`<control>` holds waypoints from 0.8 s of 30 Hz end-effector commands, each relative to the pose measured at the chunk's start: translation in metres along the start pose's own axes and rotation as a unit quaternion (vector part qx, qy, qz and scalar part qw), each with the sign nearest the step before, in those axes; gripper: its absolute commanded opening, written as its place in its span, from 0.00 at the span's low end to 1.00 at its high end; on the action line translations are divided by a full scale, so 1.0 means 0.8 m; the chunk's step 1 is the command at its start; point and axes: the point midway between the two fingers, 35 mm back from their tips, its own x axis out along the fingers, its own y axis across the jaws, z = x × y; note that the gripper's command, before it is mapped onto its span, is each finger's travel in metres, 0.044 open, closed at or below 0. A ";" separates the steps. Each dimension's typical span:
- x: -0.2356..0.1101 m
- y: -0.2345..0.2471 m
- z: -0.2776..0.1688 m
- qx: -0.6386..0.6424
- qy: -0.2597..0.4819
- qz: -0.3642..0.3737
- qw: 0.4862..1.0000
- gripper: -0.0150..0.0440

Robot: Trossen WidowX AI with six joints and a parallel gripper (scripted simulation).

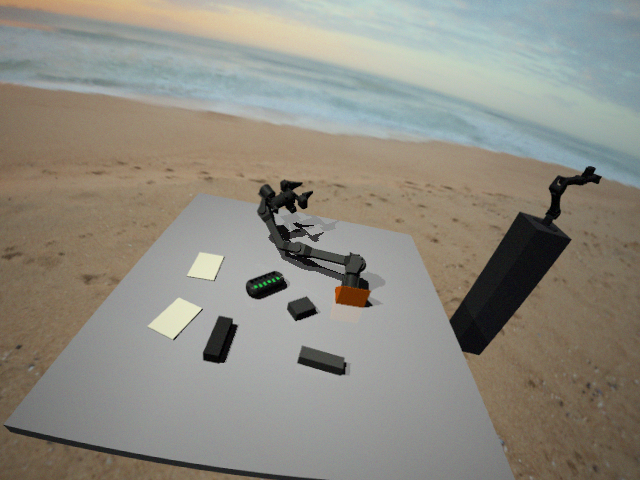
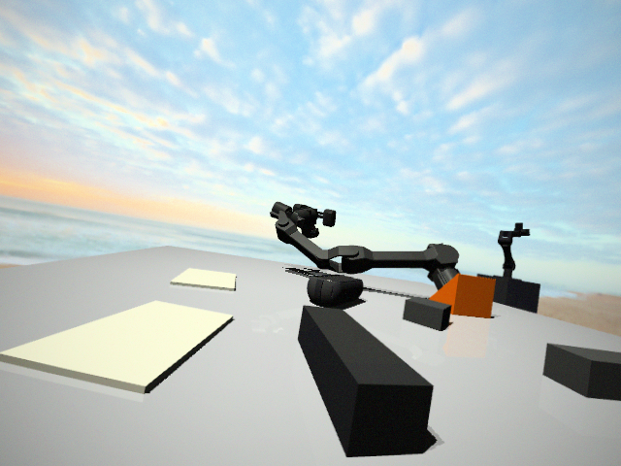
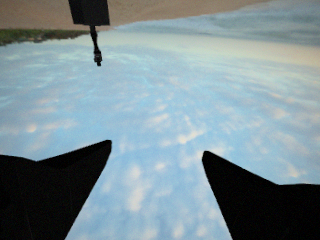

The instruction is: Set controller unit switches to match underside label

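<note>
Sand and surf ring the grey table [image 1: 403, 392], which carries the controller unit [image 1: 266, 284] near its middle, sitting on its base. Only the top view shows the row of green switch ends along the unit's top; from the exterior view the same unit [image 2: 334, 290] is just a dark rounded lump, its switches out of sight. The wrist view shows neither table nor unit, only sky between two dark fingers, with a black pillar [image 3: 90, 11] cut off by the frame's upper edge. The claw [image 1: 302, 192] hangs spread wide and holding nothing, raised well above the table's far edge, well apart from the unit, which lies nearer the table's centre, beside the arm's orange base [image 1: 352, 296]. Individual switch numbers are too small to read, and the underside label is hidden.
</note>
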 end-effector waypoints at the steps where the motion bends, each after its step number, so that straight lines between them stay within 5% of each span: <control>1: 0.000 0.000 0.000 0.000 0.000 0.000 1.000 0.89; 5: 0.010 0.003 0.003 0.006 0.005 0.010 1.000 0.71; 15: 0.183 0.080 -0.023 0.070 0.135 0.186 0.971 0.26; 24: 0.279 0.178 -0.100 0.120 0.298 0.303 0.897 0.25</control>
